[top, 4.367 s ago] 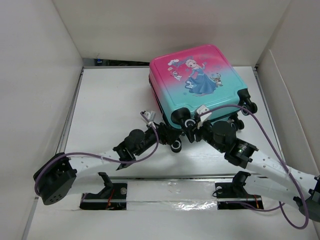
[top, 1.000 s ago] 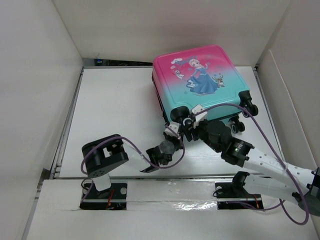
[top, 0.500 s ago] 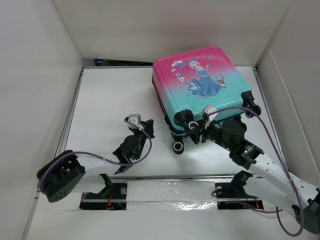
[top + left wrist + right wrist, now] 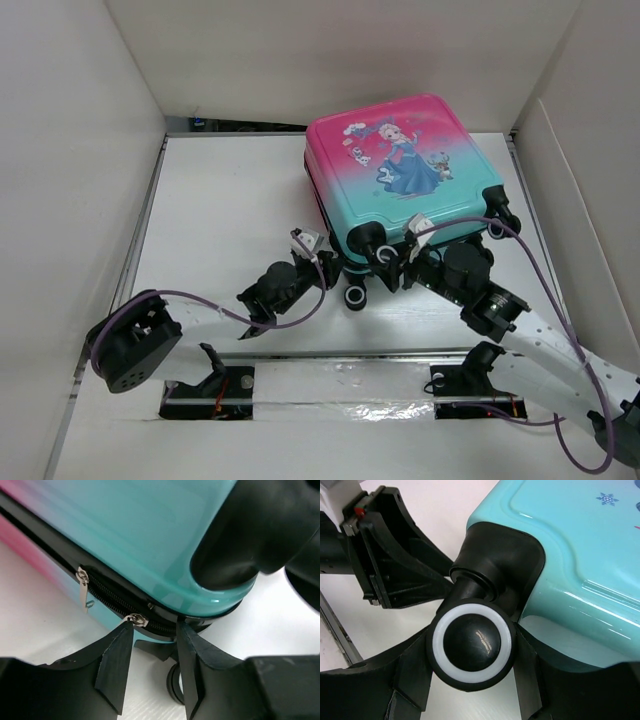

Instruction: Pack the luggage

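Observation:
The luggage (image 4: 400,165), pink fading to teal with a princess picture, lies flat and closed at the back right of the table. My right gripper (image 4: 385,262) is shut on its near black wheel (image 4: 472,642), with a finger (image 4: 527,672) on each side. My left gripper (image 4: 330,262) is open at the luggage's near left corner, its tips against the black zipper seam (image 4: 112,600). A metal zipper pull (image 4: 136,620) sits at the tip of its left finger (image 4: 117,665). A second pull (image 4: 82,582) hangs farther left.
White walls enclose the table on the left, back and right. Another black wheel (image 4: 355,296) rests on the table between the two grippers. Two more wheels (image 4: 500,210) sit at the luggage's right corner. A purple cable (image 4: 530,265) loops over the right arm.
My left gripper has swung right and reached the luggage's near left corner at the zipper. My right gripper stays clamped on the wheel; the luggage has barely shifted.

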You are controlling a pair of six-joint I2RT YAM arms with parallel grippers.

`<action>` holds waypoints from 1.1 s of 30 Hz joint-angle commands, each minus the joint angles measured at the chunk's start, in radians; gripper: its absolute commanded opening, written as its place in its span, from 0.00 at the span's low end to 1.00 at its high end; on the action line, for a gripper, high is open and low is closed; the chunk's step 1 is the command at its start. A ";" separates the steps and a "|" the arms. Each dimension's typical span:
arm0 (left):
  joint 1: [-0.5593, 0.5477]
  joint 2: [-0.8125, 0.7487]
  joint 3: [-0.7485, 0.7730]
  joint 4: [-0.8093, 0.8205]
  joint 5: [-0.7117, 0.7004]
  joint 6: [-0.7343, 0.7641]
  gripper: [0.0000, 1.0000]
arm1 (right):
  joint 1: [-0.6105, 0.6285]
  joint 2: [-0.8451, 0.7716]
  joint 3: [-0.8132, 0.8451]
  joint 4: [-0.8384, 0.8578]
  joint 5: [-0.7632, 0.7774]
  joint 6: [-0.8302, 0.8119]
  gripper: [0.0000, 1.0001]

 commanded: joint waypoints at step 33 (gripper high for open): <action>0.075 0.144 0.210 -0.139 0.167 0.181 0.19 | -0.018 -0.151 0.011 -0.143 0.067 -0.026 0.00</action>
